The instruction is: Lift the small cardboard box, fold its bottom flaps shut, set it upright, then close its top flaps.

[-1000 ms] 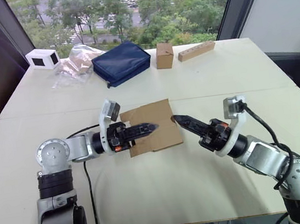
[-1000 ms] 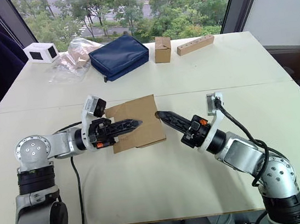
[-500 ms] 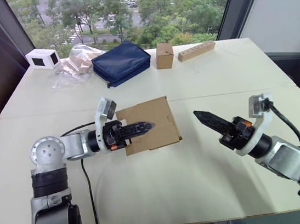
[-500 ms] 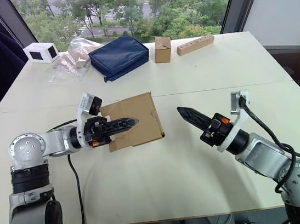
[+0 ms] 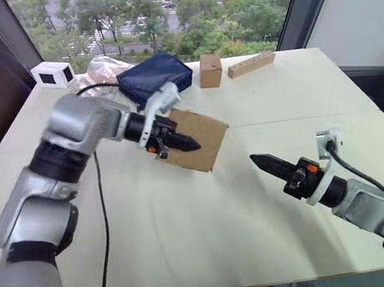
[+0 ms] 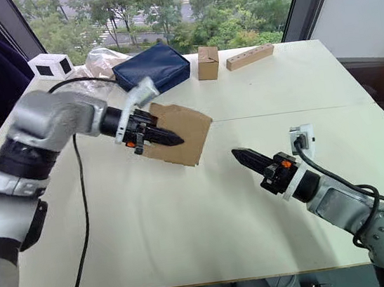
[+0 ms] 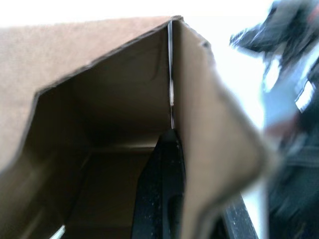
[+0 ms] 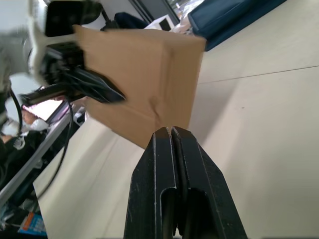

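Small cardboard box (image 5: 200, 137) off the desk (image 5: 190, 236), raised and tilted at about 11 o'clock of desk centre, pinched on one wall by the left hand (image 5: 178, 142): one finger inside, one on the outer face. Right hand (image 5: 269, 164) at 4 o'clock of the box, well apart, fingers pressed together, holding nothing. Step in hand, by my reading: setting the box upright, after folding the bottom flaps. Best to keep the pinch firm and turn the open end up, then set the box upright on the desk, let go and close the top flaps. Plain brown corrugated board, matte, creased seams, thin walls that flex; desk pale and smooth.
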Motion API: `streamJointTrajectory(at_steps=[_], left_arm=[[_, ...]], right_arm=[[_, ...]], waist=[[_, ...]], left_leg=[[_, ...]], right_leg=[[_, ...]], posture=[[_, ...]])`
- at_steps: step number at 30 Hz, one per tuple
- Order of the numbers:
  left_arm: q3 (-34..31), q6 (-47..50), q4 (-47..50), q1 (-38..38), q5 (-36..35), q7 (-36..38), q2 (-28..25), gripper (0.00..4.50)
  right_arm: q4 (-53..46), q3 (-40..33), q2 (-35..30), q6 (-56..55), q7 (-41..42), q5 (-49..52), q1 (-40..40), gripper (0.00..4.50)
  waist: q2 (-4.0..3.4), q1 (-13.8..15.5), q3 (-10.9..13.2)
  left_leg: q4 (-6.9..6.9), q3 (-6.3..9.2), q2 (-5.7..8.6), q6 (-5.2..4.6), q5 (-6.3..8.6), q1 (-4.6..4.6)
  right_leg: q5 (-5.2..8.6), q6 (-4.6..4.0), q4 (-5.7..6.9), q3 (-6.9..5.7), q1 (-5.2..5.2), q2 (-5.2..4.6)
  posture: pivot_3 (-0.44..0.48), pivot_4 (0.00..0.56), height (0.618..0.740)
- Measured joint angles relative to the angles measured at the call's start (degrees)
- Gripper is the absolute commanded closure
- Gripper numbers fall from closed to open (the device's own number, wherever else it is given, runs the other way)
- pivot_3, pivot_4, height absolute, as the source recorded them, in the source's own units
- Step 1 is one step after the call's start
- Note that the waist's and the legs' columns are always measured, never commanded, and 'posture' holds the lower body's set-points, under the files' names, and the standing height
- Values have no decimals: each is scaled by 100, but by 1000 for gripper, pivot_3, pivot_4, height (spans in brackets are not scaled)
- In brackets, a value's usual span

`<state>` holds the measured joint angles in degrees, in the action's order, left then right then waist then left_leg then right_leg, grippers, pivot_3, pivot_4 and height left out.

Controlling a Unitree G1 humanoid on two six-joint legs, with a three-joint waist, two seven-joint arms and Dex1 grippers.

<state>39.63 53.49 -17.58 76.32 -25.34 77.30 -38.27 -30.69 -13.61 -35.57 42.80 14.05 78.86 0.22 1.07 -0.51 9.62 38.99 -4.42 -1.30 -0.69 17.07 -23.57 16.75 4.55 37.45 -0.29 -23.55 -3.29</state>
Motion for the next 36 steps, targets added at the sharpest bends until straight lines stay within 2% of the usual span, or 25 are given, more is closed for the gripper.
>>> streamJointTrajectory(at_steps=[5, 10, 13, 18, 20, 22, 23, 27, 28, 29, 31, 32, 34, 35, 36], left_arm=[[1188, -1801, -710, 368, 1617, 1151, 303, 4500], [1515, -2453, -884, 554, 2066, 1486, 551, 4500], [1820, -2649, -536, 638, 2085, 1497, 513, 3834], [1830, -2343, -320, 892, 1800, 1498, 600, 1778], [1776, -2085, -301, 1015, 1630, 1500, 658, 1121], [1682, -1741, -297, 1188, 1407, 1500, 777, 214], [1593, -1619, -288, 1265, 1297, 1500, 791, 9], [1100, -1276, -289, 1520, 896, 1502, 612, 9], [948, -1256, -347, 1510, 823, 1503, 563, 599], [651, -1170, -475, 1436, 758, 1498, 549, 835], [295, -976, -673, 1314, 680, 1480, 555, 1625], [-67, -887, -819, 1125, 619, 1417, 560, 1943], [-552, -796, -980, 767, 507, 1299, 552, 2904], [-774, -774, -1053, 580, 458, 1222, 531, 3160], [-1141, -777, -1094, 275, 361, 1103, 463, 3736]], right_arm=[[-3, 7, 215, -143, 35, -251, 17, 4485], [-17, 33, 342, -214, 48, -439, 155, 4485], [-72, 112, 473, -247, 69, -616, 219, 4500], [-72, 189, 525, -250, 135, -738, 217, 4500], [-70, 188, 524, -245, 170, -786, 215, 4500], [-69, 189, 522, -215, 219, -789, 187, 4500], [-67, 188, 518, -202, 236, -790, 173, 4500], [-58, 167, 452, -187, 309, -812, 116, 4500], [-54, 149, 411, -188, 321, -852, 75, 4500], [-51, 141, 329, -195, 333, -958, -4, 4500], [-51, 130, 238, -222, 331, -1178, -134, 4500], [-48, 137, 154, -238, 311, -1419, -264, 4500], [-46, 151, -7, -276, 331, -1780, -388, 4500], [-43, 169, -89, -284, 366, -1945, -432, 4500], [-40, 224, -189, -283, 429, -2152, -526, 4500]], waist=[[0, -7, 0], [-1, 16, -1], [-1, -2, 0], [-1, -5, 0], [-1, -1, 0], [-1, 2, 0], [-1, -5, 0], [-5, -37, -1], [-5, -35, -1], [-7, -27, -2], [-7, -24, -2], [-10, -27, -3], [-10, -21, -3], [-9, -20, -3], [-9, -33, -3]], left_leg=[[1, -3, -1, -11, 6, -14], [24, 0, 0, -11, 5, -93], [24, 2, -2, -12, 5, -92], [33, 1, -1, -12, 4, -90], [38, 3, -2, -12, 4, -90], [47, 4, -4, -12, 4, -90], [50, 4, -6, -13, 4, -90], [55, 3, -17, -13, 4, -82], [56, 3, -21, -13, 4, -81], [58, 4, -24, -12, 4, -80], [61, 5, -27, -12, 4, -81], [63, 4, -27, -12, 4, -81], [65, 4, -28, -12, 4, -84], [67, 5, -28, -12, 4, -86], [68, 3, -28, -12, 4, -86]], right_leg=[[-4, 8, -9, 3, -9, 3], [-20, 36, 7, 4, -84, 7], [-21, 38, 11, 4, -84, 10], [-21, 38, 24, 5, -85, 19], [-21, 38, 31, 6, -85, 27], [-20, 39, 37, 9, -85, 34], [-20, 39, 40, 10, -85, 36], [-20, 39, 56, 18, -87, 52], [-19, 39, 62, 18, -89, 56], [-19, 38, 66, 18, -90, 62], [-19, 38, 68, 17, -90, 66], [-19, 38, 67, 17, -90, 66], [-19, 38, 67, 18, -91, 66], [-19, 38, 67, 18, -92, 65], [-19, 38, 68, 19, -93, 63]], posture=[[0, 150, 740], [0, 150, 740], [0, 150, 740], [0, 150, 740], [0, 150, 740], [0, 150, 740], [0, 150, 740], [0, 150, 740], [0, 150, 740], [0, 150, 740], [0, 150, 740], [0, 150, 740], [0, 150, 740], [0, 150, 740], [0, 150, 740]])
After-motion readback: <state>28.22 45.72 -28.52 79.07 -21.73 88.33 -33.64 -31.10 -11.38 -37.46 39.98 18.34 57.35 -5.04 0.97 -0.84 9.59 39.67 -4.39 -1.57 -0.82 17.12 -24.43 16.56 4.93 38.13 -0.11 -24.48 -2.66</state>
